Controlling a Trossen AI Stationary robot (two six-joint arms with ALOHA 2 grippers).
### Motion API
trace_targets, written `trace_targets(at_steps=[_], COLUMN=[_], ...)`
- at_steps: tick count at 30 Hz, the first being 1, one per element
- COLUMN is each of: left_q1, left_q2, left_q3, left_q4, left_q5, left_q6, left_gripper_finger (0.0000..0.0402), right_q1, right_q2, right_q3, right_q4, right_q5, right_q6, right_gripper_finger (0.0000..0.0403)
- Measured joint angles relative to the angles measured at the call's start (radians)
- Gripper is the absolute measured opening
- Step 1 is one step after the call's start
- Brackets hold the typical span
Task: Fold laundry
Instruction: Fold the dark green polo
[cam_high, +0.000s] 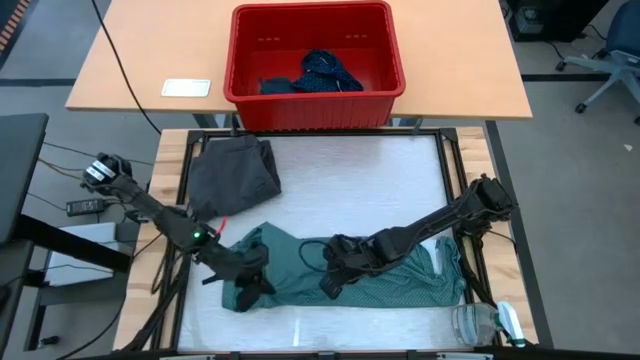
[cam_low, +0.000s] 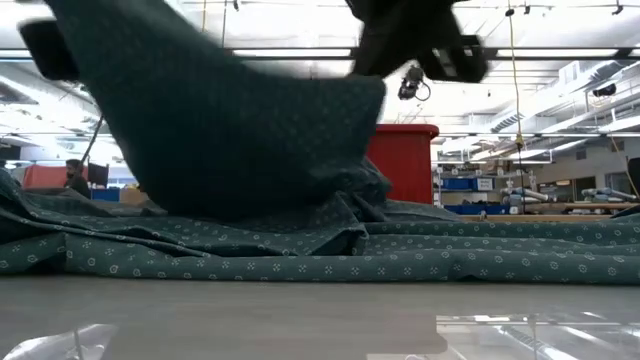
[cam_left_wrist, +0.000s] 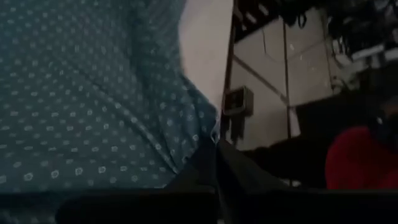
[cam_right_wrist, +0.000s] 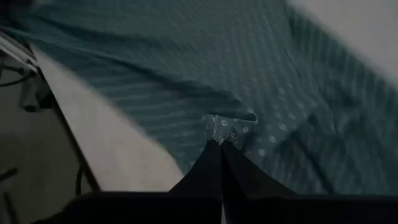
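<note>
The teal-green dotted shirt (cam_high: 370, 285) lies spread along the near edge of the white surface (cam_high: 350, 180), its long axis running side to side between the two arms, so the coming fold turns on that line. The left tool (cam_high: 252, 272) is clenched on the shirt's left end, and the right tool (cam_high: 335, 270) is clenched on a fold of cloth near the shirt's middle (its wrist view shows a small tuck of dotted fabric pinched at the fingertips). The two tools stand near each other over the shirt's left half and middle, while the right half trails flat toward the right rail, beneath the right arm. From table height a hump of the teal cloth is raised off the surface. By count: one teal shirt in hand, one charcoal grey garment (cam_high: 235, 170) lying loose at the far left of the surface, one navy dotted piece (cam_high: 330, 70) and one plain dark piece (cam_high: 278, 86) in the single red basket (cam_high: 312, 104) on the wooden table beyond; two arms, both engaged.
</note>
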Motion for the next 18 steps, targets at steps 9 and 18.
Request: trace_targets(at_steps=[9,18], left_q1=[-0.026,0.093], left_q2=[0.0,0.007], left_q3=[0.037,0.037], left_q4=[-0.122,-0.089], left_q5=[0.087,0.321], left_q6=[-0.144,-0.223], left_gripper_finger=[0.0001,0.0], right_q1=[0.007,0.007], right_q2=[0.031,0.027], right_q3=[-0.012,-0.012], right_q4=[0.039,0.054], right_q5=[-0.075,-0.152], right_q6=[0.069,0.131], right_gripper_finger=[0.0,0.0])
